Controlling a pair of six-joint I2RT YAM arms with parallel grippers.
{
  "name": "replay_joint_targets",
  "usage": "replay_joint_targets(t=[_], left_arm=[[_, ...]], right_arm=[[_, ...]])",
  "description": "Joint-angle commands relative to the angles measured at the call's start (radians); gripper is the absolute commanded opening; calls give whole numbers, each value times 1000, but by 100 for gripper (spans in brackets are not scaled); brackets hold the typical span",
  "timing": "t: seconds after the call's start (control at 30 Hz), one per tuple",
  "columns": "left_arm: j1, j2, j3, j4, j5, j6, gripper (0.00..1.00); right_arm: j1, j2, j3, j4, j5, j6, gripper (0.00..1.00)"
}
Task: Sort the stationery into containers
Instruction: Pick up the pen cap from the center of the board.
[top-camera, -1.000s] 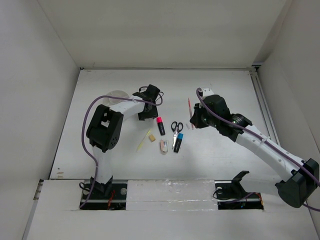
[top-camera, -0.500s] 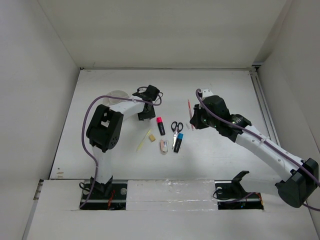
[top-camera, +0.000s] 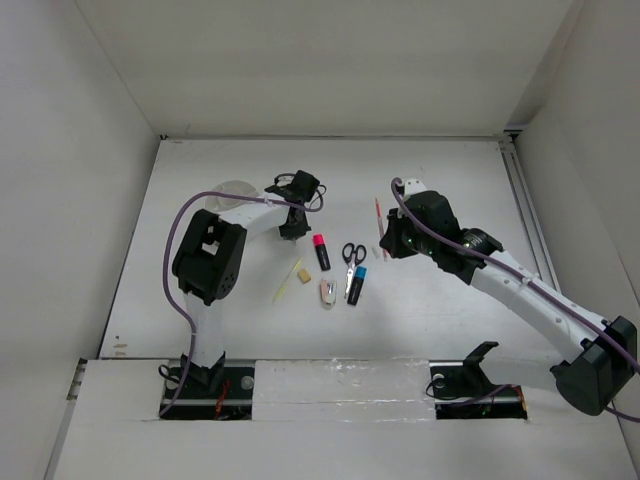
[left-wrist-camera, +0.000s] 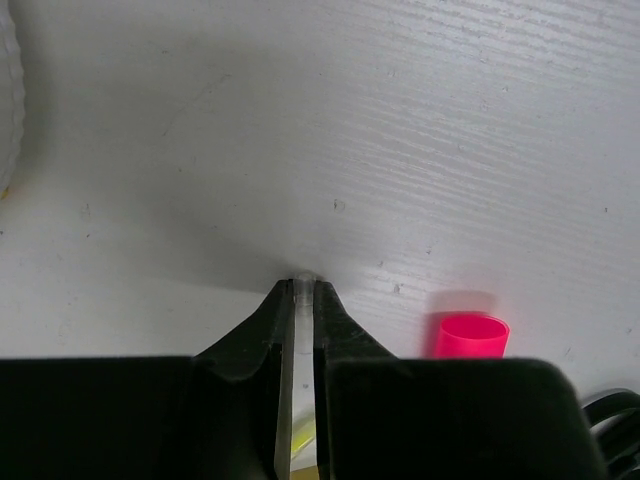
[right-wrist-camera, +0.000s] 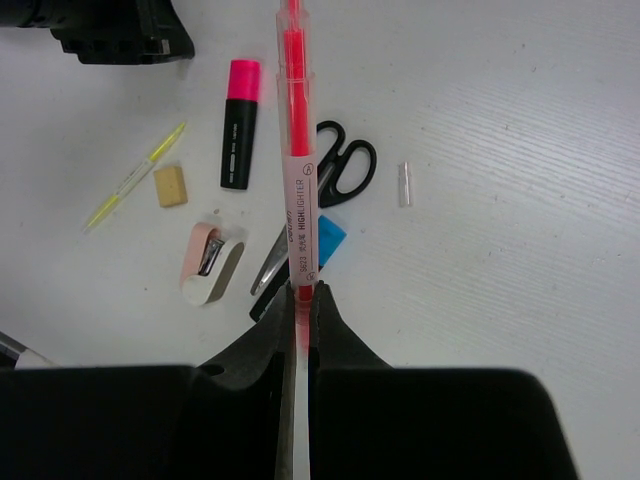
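My right gripper (right-wrist-camera: 298, 290) is shut on the pink pen (right-wrist-camera: 297, 150) and holds it above the table (top-camera: 379, 215). Below it lie the black-handled scissors (right-wrist-camera: 335, 170), the blue-capped highlighter (right-wrist-camera: 325, 240), the pink-capped highlighter (right-wrist-camera: 239, 125), the white-pink piece (right-wrist-camera: 208, 262), the tan eraser (right-wrist-camera: 170, 186) and the thin yellow stick (right-wrist-camera: 135, 177). My left gripper (left-wrist-camera: 303, 285) is down at the table left of the pink cap (left-wrist-camera: 470, 335), shut on a thin clear piece with a rounded tip. The round white tray (top-camera: 232, 192) sits behind the left arm, partly hidden.
A small clear piece (right-wrist-camera: 404, 185) lies right of the scissors. The tray's rim (left-wrist-camera: 8, 100) shows at the left edge of the left wrist view. White walls enclose the table on three sides, and a rail (top-camera: 525, 215) runs along the right side.
My left gripper has shut down at the table surface. The right arm holds the pink pen in nearly the same place.
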Motion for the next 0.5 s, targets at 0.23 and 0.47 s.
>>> replay_joint_targets(t=[0.23,0.47], left_arm=[[3,-149,-73,31,84,-10,0],[3,-412,-39,178,129,26,0]], right_arm=[[7,-1,-19,114,-89,-15,0],[-15,-21,-97,294,-290,23,0]])
